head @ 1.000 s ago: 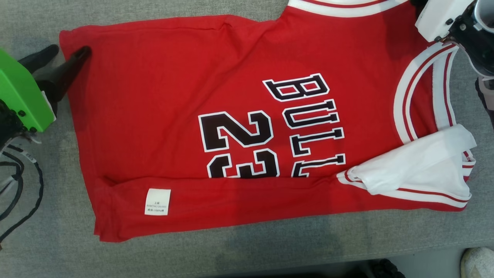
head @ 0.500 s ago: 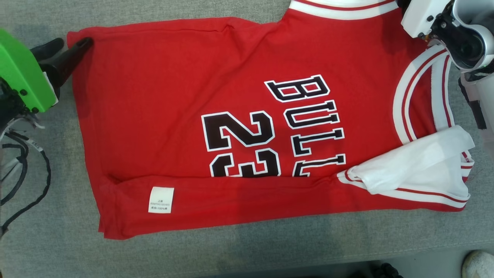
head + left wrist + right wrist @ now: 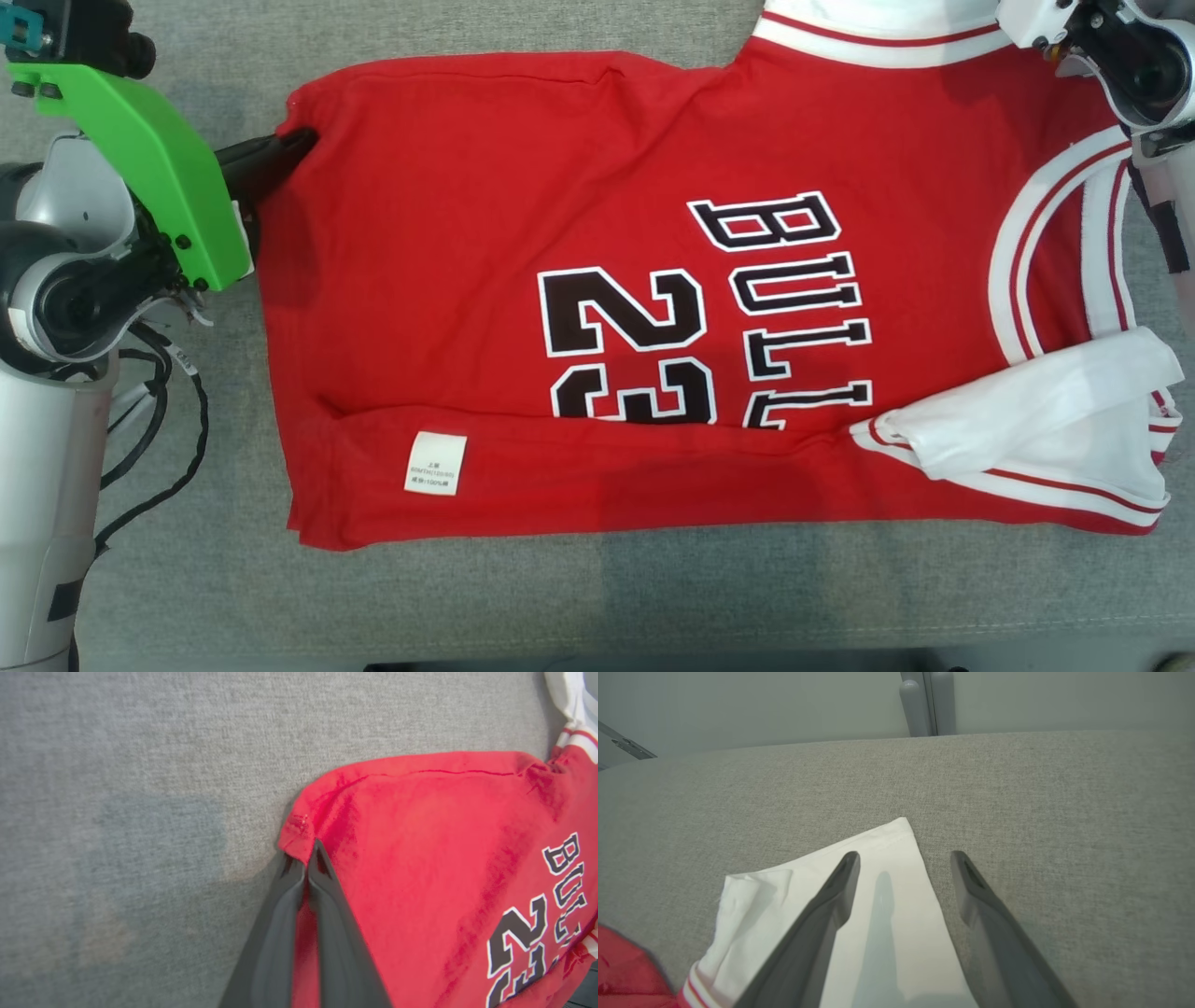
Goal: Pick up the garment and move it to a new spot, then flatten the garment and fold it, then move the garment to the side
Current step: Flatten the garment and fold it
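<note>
- Head view: the red garment [image 3: 523,233] lies spread on the grey padded surface [image 3: 653,588]. The left gripper [image 3: 285,149] meets its upper-left corner.
- Left wrist view: the jaws are pinched together on that red corner.
- Right wrist view: the right gripper [image 3: 903,858] has its jaws spread wide, holding nothing, above the garment's white sleeve [image 3: 761,905].

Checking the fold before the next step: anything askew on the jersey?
Yes. On the jersey, the white sleeve at the near right corner lies crumpled across the red body, not flat. The near edge is folded over, its care label showing.
</note>
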{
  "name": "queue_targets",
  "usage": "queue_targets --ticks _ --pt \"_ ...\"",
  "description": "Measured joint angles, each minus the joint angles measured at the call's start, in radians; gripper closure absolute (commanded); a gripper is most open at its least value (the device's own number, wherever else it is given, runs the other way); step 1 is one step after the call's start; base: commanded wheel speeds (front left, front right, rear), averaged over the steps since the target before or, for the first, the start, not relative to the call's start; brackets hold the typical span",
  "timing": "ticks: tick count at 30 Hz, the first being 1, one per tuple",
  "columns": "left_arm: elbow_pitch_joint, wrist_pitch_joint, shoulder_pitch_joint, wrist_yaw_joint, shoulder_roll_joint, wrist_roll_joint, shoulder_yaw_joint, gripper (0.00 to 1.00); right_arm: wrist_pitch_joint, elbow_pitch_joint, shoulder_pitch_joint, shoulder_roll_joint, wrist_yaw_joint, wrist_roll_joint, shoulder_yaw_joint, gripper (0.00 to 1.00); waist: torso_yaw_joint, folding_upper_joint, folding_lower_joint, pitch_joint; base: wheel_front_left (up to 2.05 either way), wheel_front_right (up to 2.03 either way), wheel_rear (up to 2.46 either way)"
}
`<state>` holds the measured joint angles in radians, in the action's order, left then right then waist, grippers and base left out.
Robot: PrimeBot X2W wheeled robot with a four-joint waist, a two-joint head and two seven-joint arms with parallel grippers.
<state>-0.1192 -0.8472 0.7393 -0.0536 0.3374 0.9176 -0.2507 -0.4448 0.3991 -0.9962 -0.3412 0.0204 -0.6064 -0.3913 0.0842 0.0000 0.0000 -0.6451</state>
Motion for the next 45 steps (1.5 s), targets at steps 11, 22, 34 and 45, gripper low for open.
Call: queue_targets --ticks 11,22,34,45 --pt "0.005 -0.001 0.033 -0.018 -0.02 -0.007 -0.037 1.0 -0.005 0.059 -0.065 -0.006 0.031 0.0 0.031 0.0 0.063 0.0 0.0 -0.017 0.0 0.0 0.0" --pt "0.002 0.035 0.06 -0.036 -0.032 -0.008 -0.036 1.0 -0.012 0.121 -0.093 -0.003 0.03 0.0 0.024 0.76 0.099 0.0 0.0 -0.055 0.0 0.0 0.0" --pt "-0.03 0.075 0.065 -0.044 -0.016 -0.016 -0.007 1.0 0.003 0.157 -0.11 0.026 0.003 -0.023 0.033 1.0 0.082 0.0 0.0 -0.052 0.0 0.0 0.0" --pt "-0.067 0.123 0.063 -0.045 0.016 -0.025 0.036 1.0 0.072 0.139 -0.124 0.04 -0.062 -0.076 0.068 1.0 0.03 0.0 0.0 -0.032 0.0 0.0 0.0"
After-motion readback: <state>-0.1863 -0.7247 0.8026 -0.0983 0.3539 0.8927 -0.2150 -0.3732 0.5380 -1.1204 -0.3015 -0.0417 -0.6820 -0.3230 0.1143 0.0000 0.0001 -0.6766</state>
